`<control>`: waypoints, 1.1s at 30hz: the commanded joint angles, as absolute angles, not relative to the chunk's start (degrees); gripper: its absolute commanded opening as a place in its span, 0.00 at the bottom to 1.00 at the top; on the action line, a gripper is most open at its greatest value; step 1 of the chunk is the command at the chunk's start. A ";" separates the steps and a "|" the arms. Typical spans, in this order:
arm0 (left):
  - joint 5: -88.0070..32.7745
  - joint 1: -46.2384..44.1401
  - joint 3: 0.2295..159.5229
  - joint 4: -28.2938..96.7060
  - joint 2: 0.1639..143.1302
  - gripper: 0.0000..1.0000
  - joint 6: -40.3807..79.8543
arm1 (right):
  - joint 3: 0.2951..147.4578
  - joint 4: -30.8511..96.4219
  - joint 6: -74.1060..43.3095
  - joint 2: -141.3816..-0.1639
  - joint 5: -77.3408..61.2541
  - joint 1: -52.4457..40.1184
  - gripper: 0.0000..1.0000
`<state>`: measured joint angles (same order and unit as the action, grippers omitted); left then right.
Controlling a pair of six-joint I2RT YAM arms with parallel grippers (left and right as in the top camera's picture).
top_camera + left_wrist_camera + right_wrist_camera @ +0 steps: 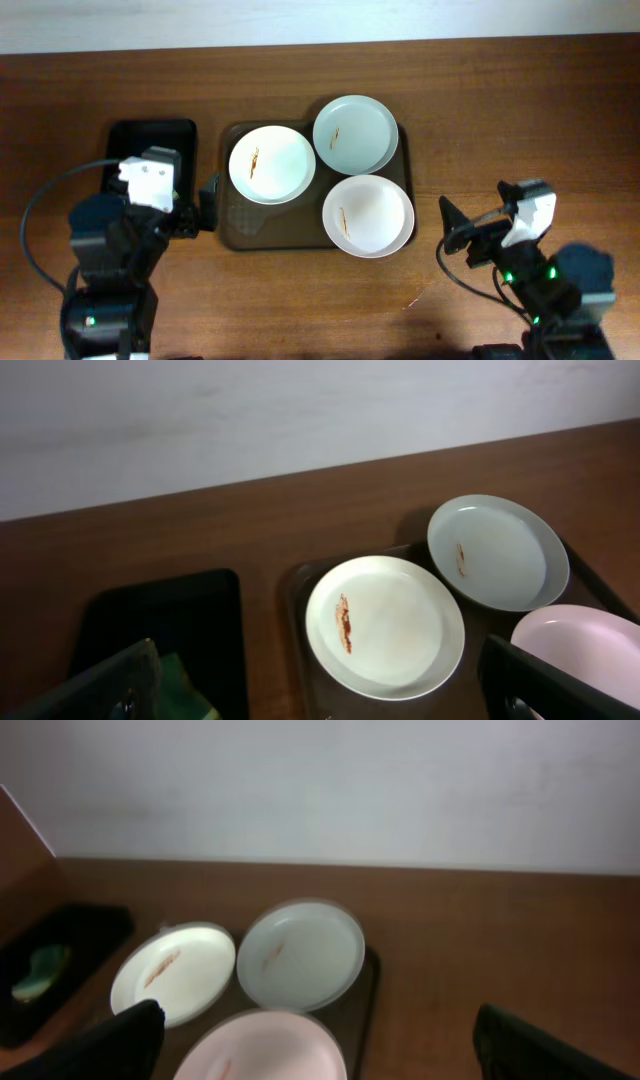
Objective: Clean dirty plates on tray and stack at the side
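Observation:
Three plates lie on the brown tray (250, 226): a white left one (272, 165), a pale blue-grey far right one (355, 133) and a pale pink near right one (368, 215). Each bears a small orange-brown streak. My left gripper (200, 205) is open and empty just left of the tray. My right gripper (452, 230) is open and empty to the right of the tray. The left wrist view shows the streaked left plate (385, 625), the far plate (497, 552) and the near plate (585, 650) between open fingers (320, 700). The right wrist view shows the same plates (172, 972) (300, 953) (265, 1048) beyond open fingers (320, 1060).
A smaller black tray (150, 140) stands left of the brown tray, partly under my left arm. A green sponge (185, 690) lies in it; it also shows in the right wrist view (38, 970). A pale wall borders the table's far edge.

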<state>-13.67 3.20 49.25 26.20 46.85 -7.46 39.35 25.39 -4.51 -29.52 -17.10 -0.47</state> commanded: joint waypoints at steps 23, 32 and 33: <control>-20.80 4.21 70.24 47.62 74.59 0.99 -0.03 | 65.71 30.35 -21.69 -76.55 -20.51 -12.14 0.98; -18.96 10.92 85.03 62.70 84.07 0.99 4.47 | 66.39 18.09 -25.34 -84.29 -20.49 -19.22 0.99; -17.91 10.94 87.44 64.60 85.97 0.98 4.47 | 67.31 19.29 -25.34 -84.29 -20.25 -19.22 0.97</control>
